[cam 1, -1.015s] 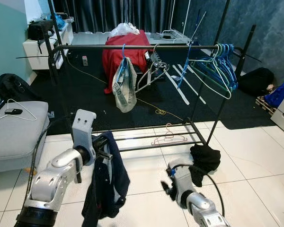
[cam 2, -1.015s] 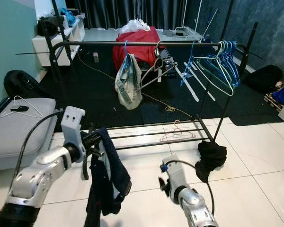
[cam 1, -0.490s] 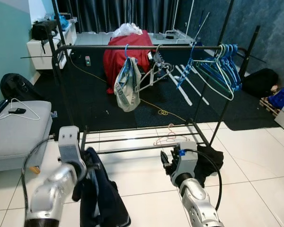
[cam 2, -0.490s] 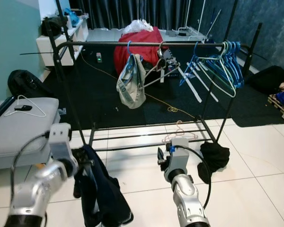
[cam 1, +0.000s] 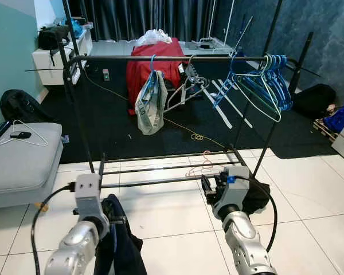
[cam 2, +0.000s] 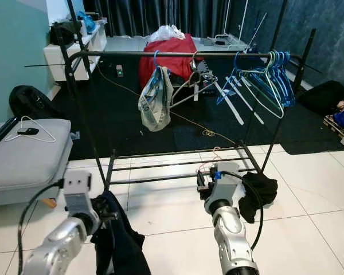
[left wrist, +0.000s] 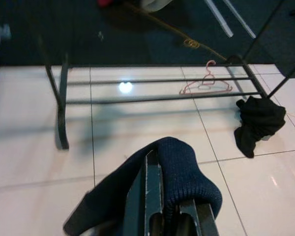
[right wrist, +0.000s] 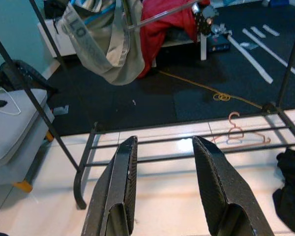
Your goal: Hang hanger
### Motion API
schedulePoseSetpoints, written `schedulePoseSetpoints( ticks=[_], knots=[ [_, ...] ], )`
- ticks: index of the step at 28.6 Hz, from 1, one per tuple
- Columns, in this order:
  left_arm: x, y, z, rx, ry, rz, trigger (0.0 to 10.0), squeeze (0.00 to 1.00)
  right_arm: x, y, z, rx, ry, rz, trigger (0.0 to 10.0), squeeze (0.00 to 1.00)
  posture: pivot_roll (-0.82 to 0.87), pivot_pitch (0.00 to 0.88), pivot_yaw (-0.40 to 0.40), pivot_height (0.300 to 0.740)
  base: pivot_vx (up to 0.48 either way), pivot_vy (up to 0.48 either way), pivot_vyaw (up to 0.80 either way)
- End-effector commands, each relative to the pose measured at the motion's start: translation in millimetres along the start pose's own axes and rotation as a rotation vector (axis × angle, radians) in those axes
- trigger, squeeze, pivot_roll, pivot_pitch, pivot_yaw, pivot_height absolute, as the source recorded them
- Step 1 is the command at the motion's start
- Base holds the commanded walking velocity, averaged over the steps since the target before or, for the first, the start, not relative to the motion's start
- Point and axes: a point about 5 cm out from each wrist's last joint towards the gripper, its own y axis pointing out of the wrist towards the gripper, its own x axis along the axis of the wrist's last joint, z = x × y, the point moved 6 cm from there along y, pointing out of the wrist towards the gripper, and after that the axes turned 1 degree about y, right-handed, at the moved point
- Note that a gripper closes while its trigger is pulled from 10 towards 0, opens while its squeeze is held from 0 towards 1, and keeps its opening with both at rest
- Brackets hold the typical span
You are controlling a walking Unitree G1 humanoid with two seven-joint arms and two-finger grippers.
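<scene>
At the far left, a white hanger (cam 1: 24, 133) and a small dark object are seen lying on a grey ottoman (cam 1: 20, 166). Low in front, the left hand (left wrist: 155, 206) is pressed together on a dark blue garment (left wrist: 179, 172); the garment hangs down over the white tiled floor (cam 1: 172, 217). Behind it a black clothes rack (cam 1: 160, 58) stands across the scene. A grey bag (cam 1: 150, 106) is hung on its top bar; what it holds cannot be told. Blue and green hangers (cam 1: 264, 80) are bunched at the bar's right end. A pink hanger (cam 1: 202, 168) lies on the floor at the rack's lower bars. The right hand (right wrist: 164, 189) is held up with fingers spread, nothing between them. A black cloth (cam 1: 255, 192) lies on the tiles just beside the rack's right foot.
</scene>
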Motion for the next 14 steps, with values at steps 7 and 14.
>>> schedulePoseSetpoints(
  ticks=[7, 14],
  knots=[
    [15.0, 2.0, 1.2, 0.037, -0.038, -0.112, 10.0, 0.00, 11.2, 2.0, 3.6, 0.045, -0.001, -0.034, 10.0, 0.00, 0.00, 0.032, -0.044, 0.740, 0.035, 0.000, 0.00],
    [17.8, -0.2, -4.6, 0.017, -0.020, -0.135, 10.0, 0.00, 9.6, 3.4, 5.0, 0.049, 0.009, -0.023, 10.0, 0.00, 0.01, 0.035, -0.052, 0.740, 0.281, 0.000, 0.00]
  ],
)
